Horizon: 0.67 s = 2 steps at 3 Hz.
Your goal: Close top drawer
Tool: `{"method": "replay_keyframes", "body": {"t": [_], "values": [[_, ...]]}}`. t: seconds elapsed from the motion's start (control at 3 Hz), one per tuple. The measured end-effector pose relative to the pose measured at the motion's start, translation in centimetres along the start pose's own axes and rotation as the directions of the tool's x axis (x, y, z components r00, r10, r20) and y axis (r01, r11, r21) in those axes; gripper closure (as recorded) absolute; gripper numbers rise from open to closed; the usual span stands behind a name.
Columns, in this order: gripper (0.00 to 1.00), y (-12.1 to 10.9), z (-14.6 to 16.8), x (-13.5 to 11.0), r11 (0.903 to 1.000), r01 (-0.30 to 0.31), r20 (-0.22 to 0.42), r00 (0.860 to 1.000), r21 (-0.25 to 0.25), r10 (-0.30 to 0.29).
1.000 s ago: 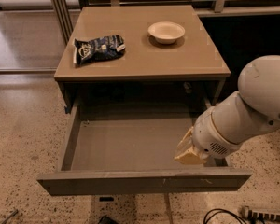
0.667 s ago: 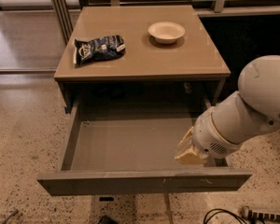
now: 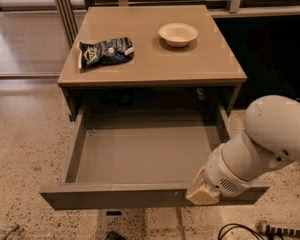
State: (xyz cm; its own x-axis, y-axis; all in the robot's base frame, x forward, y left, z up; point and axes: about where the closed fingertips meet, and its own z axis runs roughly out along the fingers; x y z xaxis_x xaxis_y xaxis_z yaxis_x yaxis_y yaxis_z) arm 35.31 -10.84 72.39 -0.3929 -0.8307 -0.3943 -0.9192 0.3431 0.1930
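Nearest to us, dark cables (image 3: 242,231) lie on the speckled floor (image 3: 25,154) at the lower right. Just beyond them runs the front panel (image 3: 115,196) of the top drawer (image 3: 140,156), which is pulled far out toward us from under the desk (image 3: 150,66). Its grey-brown inside is bare, as far as we can see.

The tool (image 3: 202,194) sits at the right end of that front panel, its tan tip against or just over the top edge. We cannot tell whether it is released or clenched, and we cannot tell if it truly touches the panel. The white arm (image 3: 262,146) reaches in behind it from the right.

Farther back, on the desk top, a dark snack bag (image 3: 105,51) lies at the left and a shallow pale bowl (image 3: 178,34) at the right, well apart.

We judge the task barely begun: the tool is placed at the panel, but the whole push inward remains, until the front sits flush under the desk edge.
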Motion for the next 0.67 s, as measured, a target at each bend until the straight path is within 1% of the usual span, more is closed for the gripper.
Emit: {"method": "replay_keyframes", "body": {"t": [0.33,0.67], "values": [[1.0,1.3,3.6,2.2,0.9979,-0.039,0.005,0.999,-0.052,0.039],[1.0,2.1,8.4,3.1,0.9956,-0.03,0.078,0.996,-0.089,0.037]]}}
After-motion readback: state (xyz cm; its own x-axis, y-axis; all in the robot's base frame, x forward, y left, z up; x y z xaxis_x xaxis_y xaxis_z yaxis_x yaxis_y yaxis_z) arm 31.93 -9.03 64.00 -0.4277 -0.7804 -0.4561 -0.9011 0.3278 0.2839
